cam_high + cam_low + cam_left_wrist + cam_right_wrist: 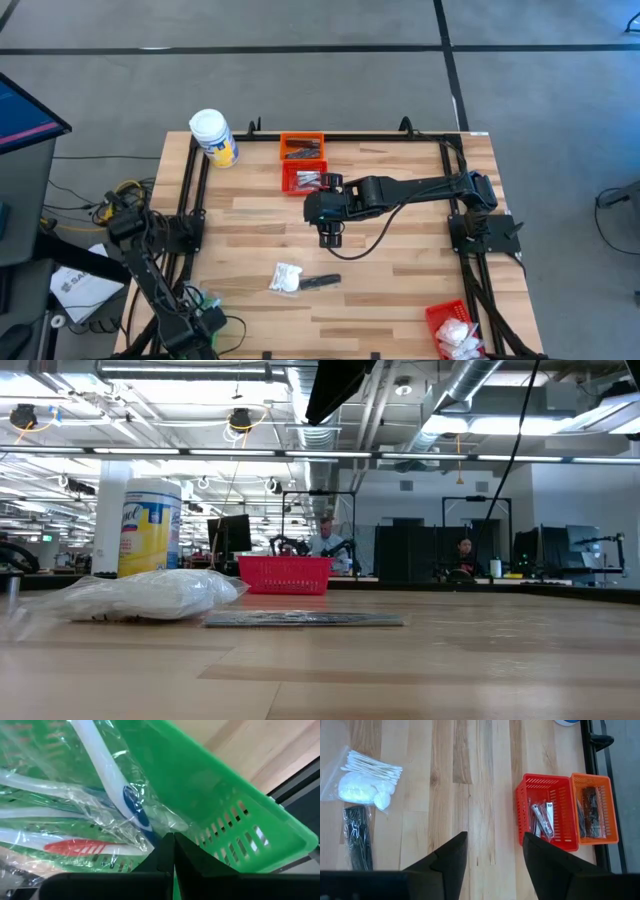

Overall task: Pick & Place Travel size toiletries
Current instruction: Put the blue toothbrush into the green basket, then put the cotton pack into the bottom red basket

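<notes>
The right claw hangs with its jaws apart and empty over the middle of the worktop, probably because it goes for the next item. The white packet and the dark comb lie touching nearer the front edge. The left claw, jaws together, works at the bagged toothbrushes in the green basket at the near left.
</notes>
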Motion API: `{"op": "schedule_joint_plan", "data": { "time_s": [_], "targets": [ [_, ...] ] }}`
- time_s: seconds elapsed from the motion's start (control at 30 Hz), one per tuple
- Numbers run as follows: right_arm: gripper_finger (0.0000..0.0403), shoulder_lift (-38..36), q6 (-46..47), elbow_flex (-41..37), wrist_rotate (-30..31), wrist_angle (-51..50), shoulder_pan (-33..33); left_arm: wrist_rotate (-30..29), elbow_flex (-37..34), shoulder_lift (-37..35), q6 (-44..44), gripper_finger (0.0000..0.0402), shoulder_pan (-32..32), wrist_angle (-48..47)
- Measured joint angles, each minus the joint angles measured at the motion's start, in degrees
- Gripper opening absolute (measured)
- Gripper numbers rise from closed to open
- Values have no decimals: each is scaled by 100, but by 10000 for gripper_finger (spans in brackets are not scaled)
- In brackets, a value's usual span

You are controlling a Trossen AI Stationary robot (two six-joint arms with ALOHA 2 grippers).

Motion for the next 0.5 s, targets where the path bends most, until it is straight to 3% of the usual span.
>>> {"op": "schedule_joint_plan", "data": {
  "time_s": [0.2,0.5],
  "targets": [
    [181,0,0,0,-2,0,0,-118,1,-350,-232,0,-2,-12],
    [185,0,44,0,0,-101,22,-1118,2,-1098,-872,0,-195,-345]
  ]
}}
